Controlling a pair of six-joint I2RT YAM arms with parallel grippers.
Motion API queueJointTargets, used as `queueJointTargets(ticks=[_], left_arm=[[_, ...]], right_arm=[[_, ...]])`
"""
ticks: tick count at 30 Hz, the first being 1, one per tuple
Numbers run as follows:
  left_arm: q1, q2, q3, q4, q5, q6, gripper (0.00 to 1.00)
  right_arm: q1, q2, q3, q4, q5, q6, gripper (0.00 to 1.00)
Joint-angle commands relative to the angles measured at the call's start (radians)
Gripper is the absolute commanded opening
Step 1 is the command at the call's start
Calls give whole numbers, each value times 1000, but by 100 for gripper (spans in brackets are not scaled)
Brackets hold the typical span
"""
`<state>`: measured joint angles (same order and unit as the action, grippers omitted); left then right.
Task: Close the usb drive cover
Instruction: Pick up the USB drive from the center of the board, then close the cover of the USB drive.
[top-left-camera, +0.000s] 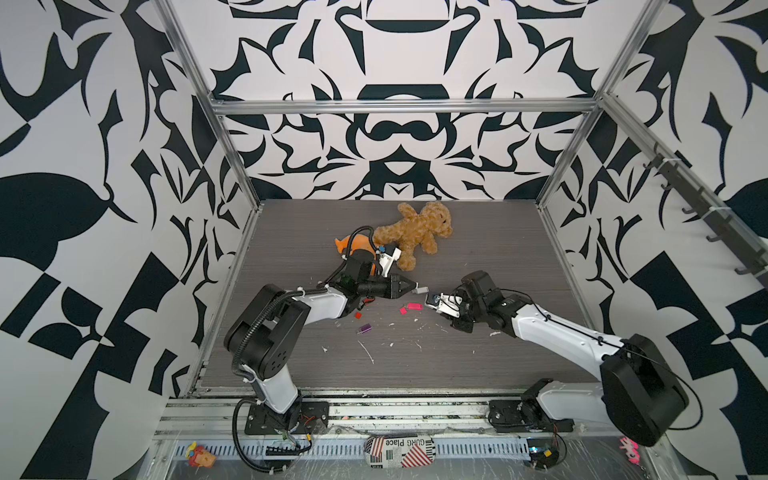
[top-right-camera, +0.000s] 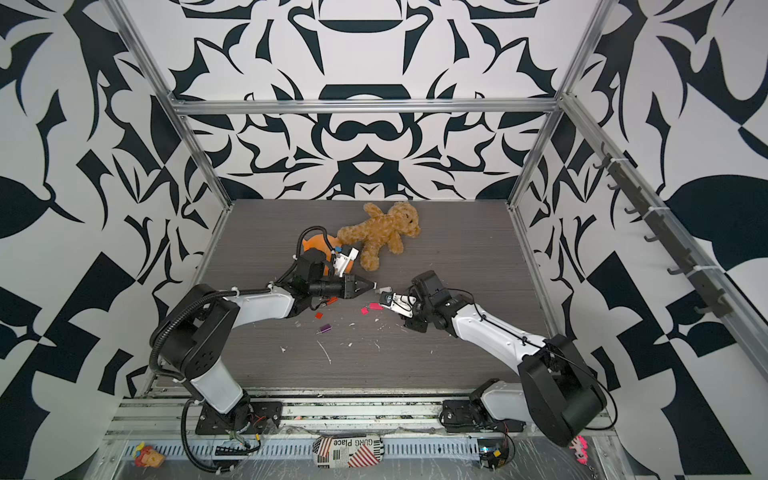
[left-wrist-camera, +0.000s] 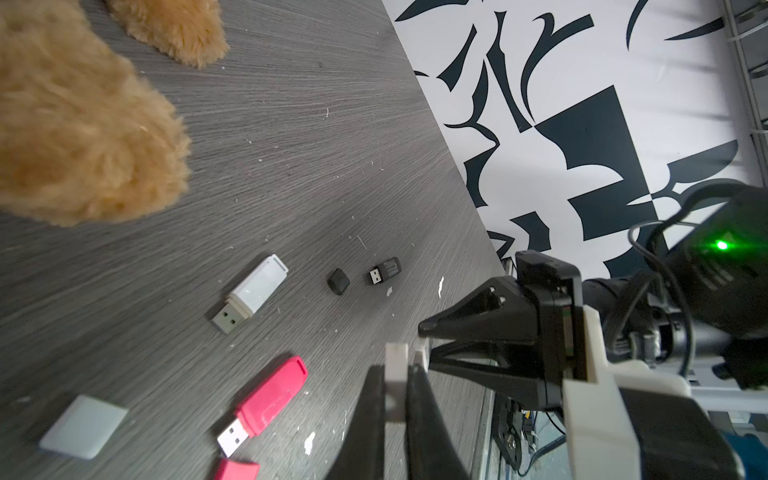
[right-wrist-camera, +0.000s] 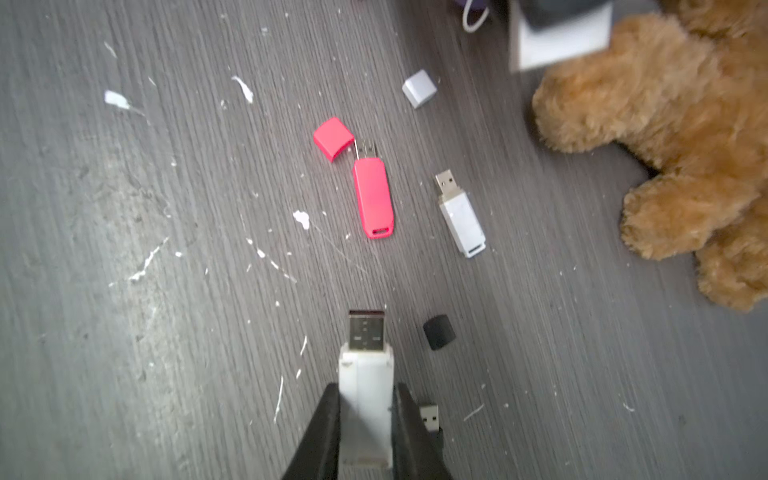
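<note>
Clamped shut in right gripper: smooth white plastic USB drive, metal plug bare. In left gripper, pinched: boxy white cap. Below, scuffed grey woodgrain tabletop; black-and-white patterned walls.

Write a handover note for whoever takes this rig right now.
Left gripper: shut on a white cap.
Right gripper: shut on the white usb drive, its connector bare.
Cap and drive sit a little apart between the arms, not yet joined.
Done: both parts are picked up.
Left: line up and push the cap onto the connector.
Also on the table, uncapped: pink drive, second white drive, small black drive.
</note>
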<state>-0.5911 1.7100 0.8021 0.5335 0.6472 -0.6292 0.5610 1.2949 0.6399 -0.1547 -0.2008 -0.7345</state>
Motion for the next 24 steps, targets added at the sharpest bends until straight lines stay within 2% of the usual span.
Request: queueJointTargets(ticks=[1,7,24], left_arm=[[-14,-24,-4,-6,-12,-15,9],[-29,-16,-8,1,-17,-23,9],[-42,-8,-11,-6,-28,-24,9]], right_arm=[[39,-5,-21,186,62,53,23],[88,31,-30,307,156,94,23],[96,34,-26,374,178,147,22]])
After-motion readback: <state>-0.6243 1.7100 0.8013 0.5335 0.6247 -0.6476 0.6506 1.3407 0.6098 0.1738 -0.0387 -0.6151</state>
